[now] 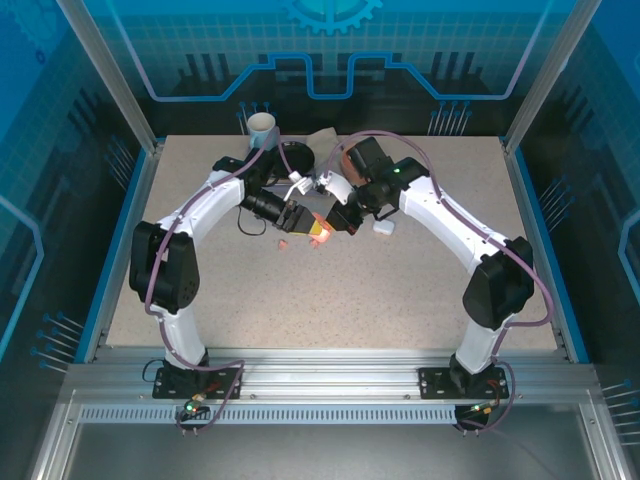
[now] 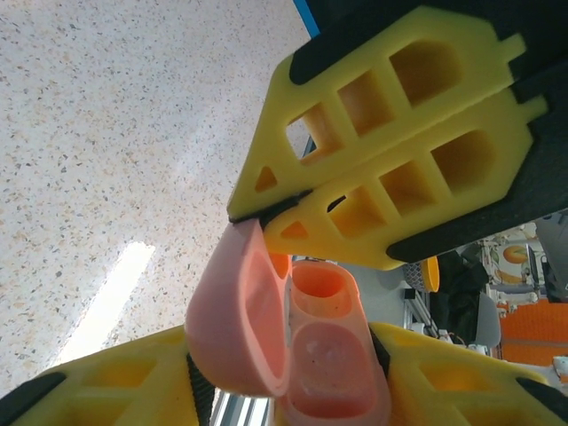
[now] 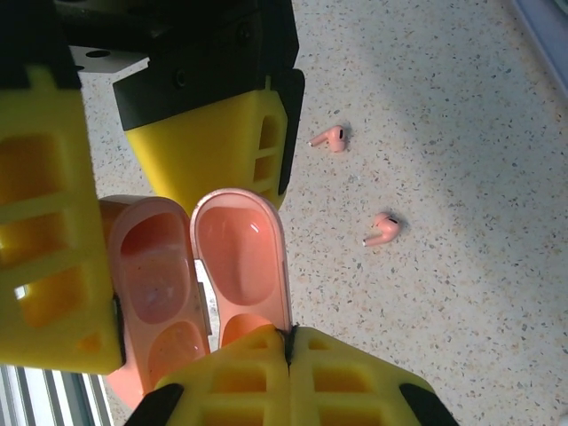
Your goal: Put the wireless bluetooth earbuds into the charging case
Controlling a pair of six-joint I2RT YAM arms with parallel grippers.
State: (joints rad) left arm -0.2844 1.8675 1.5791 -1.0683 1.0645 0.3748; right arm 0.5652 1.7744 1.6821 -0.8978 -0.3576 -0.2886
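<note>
The left gripper [image 2: 284, 382] clamps the body of the salmon-pink charging case [image 2: 324, 355] between its two yellow fingers, while the right gripper [image 3: 288, 342], closed down narrow, pinches the rim of the hinged lid [image 3: 241, 257] and holds it swung open above the table [image 1: 400, 300]. Both wells in the case stand empty. Just in front of the raised case, two pink earbuds [image 3: 330, 138] [image 3: 383, 229] lie on their sides on the speckled surface, a little apart from each other and untouched. Farther off, a small white case [image 1: 385, 228] sits beside the right arm, and a white cup [image 1: 263, 127] stands near the back edge. The step in hand appears to be opening and steadying the case; doing it well likely means keeping the body level with the wells facing up, easing the lid to where it will rest open unaided, then freeing the right fingers to fetch an earbud and lower it stem-first into its well.
</note>
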